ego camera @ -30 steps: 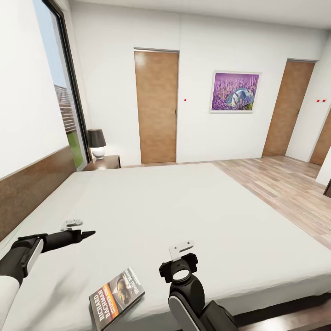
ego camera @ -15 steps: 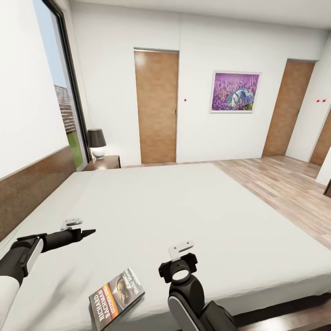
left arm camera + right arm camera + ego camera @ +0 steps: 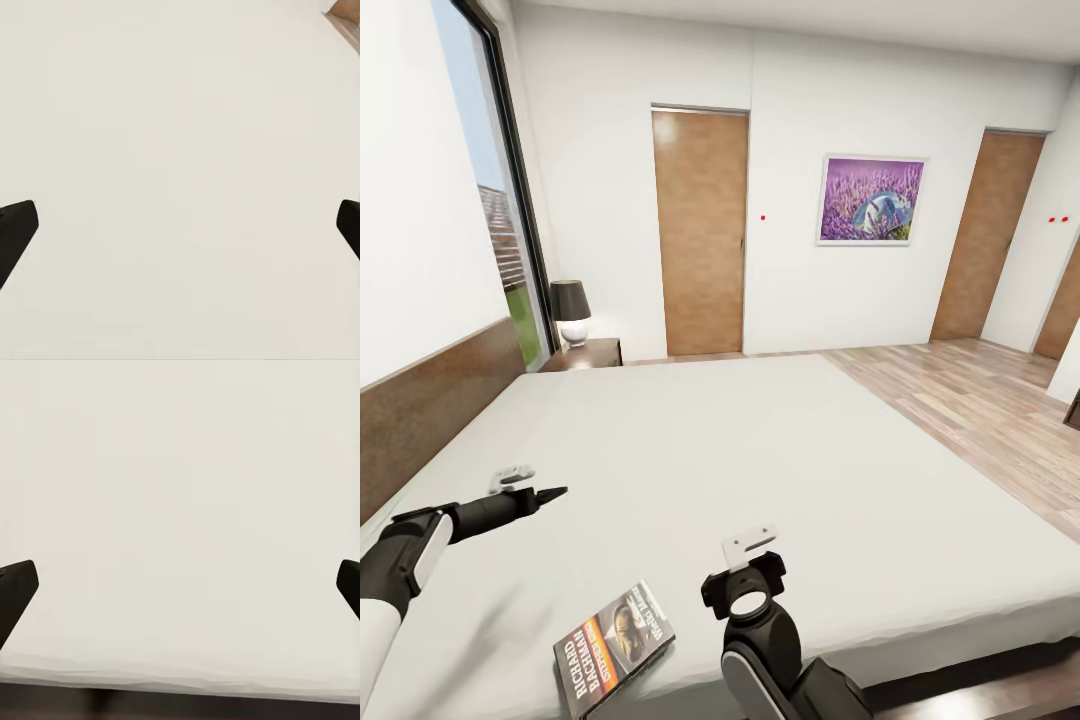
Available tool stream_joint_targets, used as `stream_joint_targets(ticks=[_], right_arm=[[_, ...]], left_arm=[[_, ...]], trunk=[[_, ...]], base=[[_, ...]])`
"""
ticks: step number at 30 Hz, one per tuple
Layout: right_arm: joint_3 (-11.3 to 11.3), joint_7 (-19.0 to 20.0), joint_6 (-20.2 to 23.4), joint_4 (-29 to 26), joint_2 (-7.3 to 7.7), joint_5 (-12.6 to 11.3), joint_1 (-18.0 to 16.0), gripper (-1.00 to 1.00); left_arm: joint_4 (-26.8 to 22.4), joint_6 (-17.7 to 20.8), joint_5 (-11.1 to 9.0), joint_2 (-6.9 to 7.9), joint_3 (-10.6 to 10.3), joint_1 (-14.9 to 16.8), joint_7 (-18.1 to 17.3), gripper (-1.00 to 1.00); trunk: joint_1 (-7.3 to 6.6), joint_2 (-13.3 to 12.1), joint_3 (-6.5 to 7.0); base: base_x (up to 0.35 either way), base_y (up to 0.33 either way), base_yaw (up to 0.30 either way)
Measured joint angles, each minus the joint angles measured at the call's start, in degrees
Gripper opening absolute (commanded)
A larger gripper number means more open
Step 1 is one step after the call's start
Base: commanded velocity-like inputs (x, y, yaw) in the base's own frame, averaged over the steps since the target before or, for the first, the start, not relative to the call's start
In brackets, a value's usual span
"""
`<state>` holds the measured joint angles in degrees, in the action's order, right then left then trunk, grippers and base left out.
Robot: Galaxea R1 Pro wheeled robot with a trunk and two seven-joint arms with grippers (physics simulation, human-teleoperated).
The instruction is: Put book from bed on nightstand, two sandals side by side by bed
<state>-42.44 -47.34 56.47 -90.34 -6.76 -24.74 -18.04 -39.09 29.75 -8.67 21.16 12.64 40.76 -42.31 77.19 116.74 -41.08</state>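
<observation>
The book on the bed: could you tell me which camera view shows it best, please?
The head view: the book lies whole on the bed, cover lettering readable, near the right gripper. Both wrist views look at plain pale mattress between open fingertips, with only a corner of the book in the left one.

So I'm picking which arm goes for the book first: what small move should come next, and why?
Probably bring the right gripper across and down toward the book. It lies flat on the bed near the front edge, beside the right arm, while the left gripper hangs farther off. Both grippers look open with nothing between the fingers.
</observation>
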Motion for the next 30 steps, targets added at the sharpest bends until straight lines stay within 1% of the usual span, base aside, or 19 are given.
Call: stream_joint_targets(ticks=[4,5,6,7,8,12,16,17,18,24,30], right_arm=[[-0.1,0.0,0.0,-0.1,0.05,0.0,0.0,1.00],[-0.1,0.0,0.0,-0.1,0.05,0.0,0.0,1.00],[0.0,0.0,0.0,-0.2,0.06,0.0,0.0,1.00],[0.0,0.0,0.0,-0.2,0.05,0.0,0.0,1.00],[0.0,0.0,0.0,-0.2,0.05,0.0,0.0,1.00],[0.0,-0.1,0.0,-0.3,0.05,0.0,0.0,1.00],[0.0,-0.1,0.0,-0.3,0.05,0.0,0.0,1.00],[-0.1,-0.1,0.0,-0.3,0.04,0.0,0.0,1.00],[-0.1,-0.1,0.0,-0.3,0.04,0.0,0.0,1.00],[-0.1,-0.1,0.0,-0.3,0.05,0.0,0.0,1.00],[-0.1,-0.1,0.0,-0.3,0.03,0.0,0.0,1.00]], left_arm=[[0.0,0.1,-0.5,-0.14,0.0,0.0,4.8,1.00],[0.0,0.1,-0.5,-0.14,0.0,0.0,4.8,1.00],[0.0,0.2,-0.6,-0.17,0.0,0.0,6.9,1.00],[0.0,0.2,-0.6,-0.19,0.0,0.0,7.8,1.00],[0.0,0.2,-0.7,-0.19,0.0,0.0,7.9,1.00],[0.1,0.3,-0.7,-0.27,0.0,0.0,10.5,1.00],[0.1,0.5,-0.7,-0.32,0.0,0.0,12.0,1.00],[0.1,0.5,-0.8,-0.41,0.0,0.0,13.8,1.00],[0.1,0.5,-0.8,-0.43,0.0,0.0,14.4,1.00],[0.0,0.6,-0.9,-0.47,0.0,0.1,15.9,1.00],[-0.2,0.6,-1.1,-0.49,0.0,0.0,16.4,1.00]], trunk=[[0.00,0.0,0.00],[0.00,0.0,0.00],[0.00,0.0,0.00],[0.00,0.0,0.00],[0.00,0.0,0.00],[0.00,0.0,0.00],[0.00,0.0,0.00],[0.00,0.0,0.00],[0.00,0.0,0.00],[0.00,0.0,0.00],[0.00,0.0,0.00]], base=[[0.000,0.000,0.000],[0.000,0.000,0.000],[0.000,0.000,0.000],[0.000,0.000,0.000],[0.000,0.000,0.000],[0.000,0.000,0.000],[0.000,0.000,0.000],[0.000,0.000,0.000],[0.000,0.000,0.000],[0.000,0.000,0.000],[0.000,0.000,0.000]])
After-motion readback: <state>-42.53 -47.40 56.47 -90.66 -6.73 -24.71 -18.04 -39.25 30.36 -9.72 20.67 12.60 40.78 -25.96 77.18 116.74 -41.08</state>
